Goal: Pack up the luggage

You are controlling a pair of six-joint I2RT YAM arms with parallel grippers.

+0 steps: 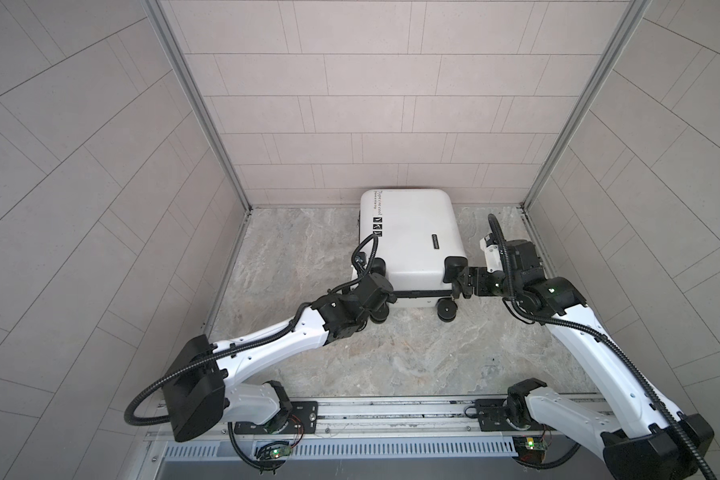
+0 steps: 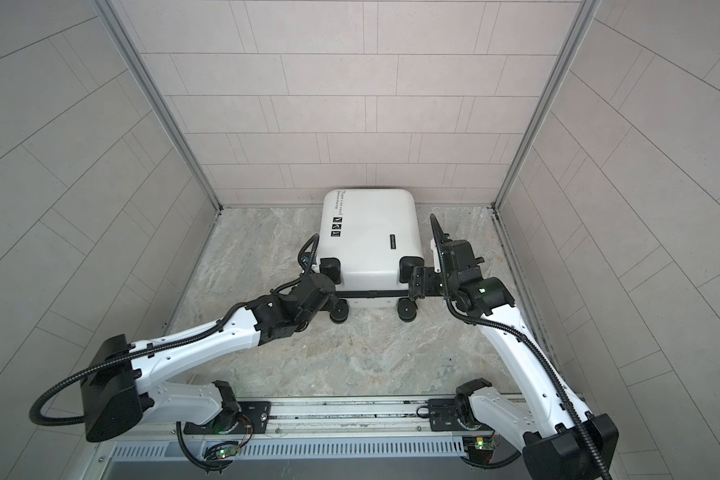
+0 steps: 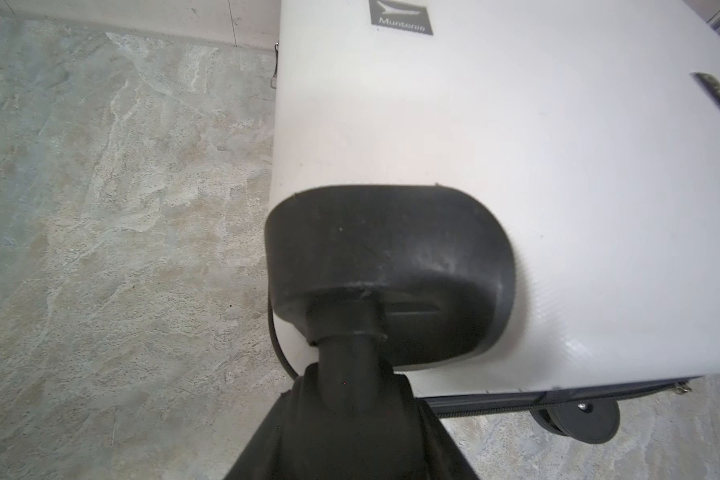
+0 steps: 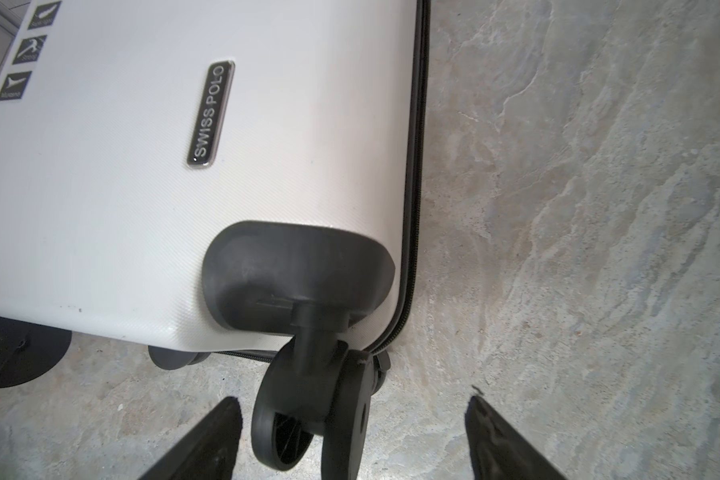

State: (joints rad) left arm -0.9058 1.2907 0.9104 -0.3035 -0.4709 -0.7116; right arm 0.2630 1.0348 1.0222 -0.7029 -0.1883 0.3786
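The luggage (image 1: 408, 232) (image 2: 371, 232) is a closed white hard-shell suitcase lying flat on the marble tabletop, with its black wheels toward the front. My left gripper (image 1: 385, 297) (image 3: 350, 386) is at its near left corner, with the fingers shut on the upper wheel's stem (image 3: 346, 361) below the black housing (image 3: 387, 266). At the near right corner my right gripper (image 1: 460, 286) (image 4: 352, 399) stands open. Its fingers (image 4: 208, 440) flank the upper right wheel (image 4: 304, 411) without touching it. A black zipper band (image 4: 412, 208) runs round the shell.
The luggage's far end lies close to the tiled rear wall (image 1: 358, 124). Tiled side walls with metal corner posts (image 1: 208, 124) close in both sides. Lower wheels (image 1: 446, 311) rest on the tabletop (image 1: 350, 357). The arms' mounting rail (image 1: 391, 411) runs along the front edge.
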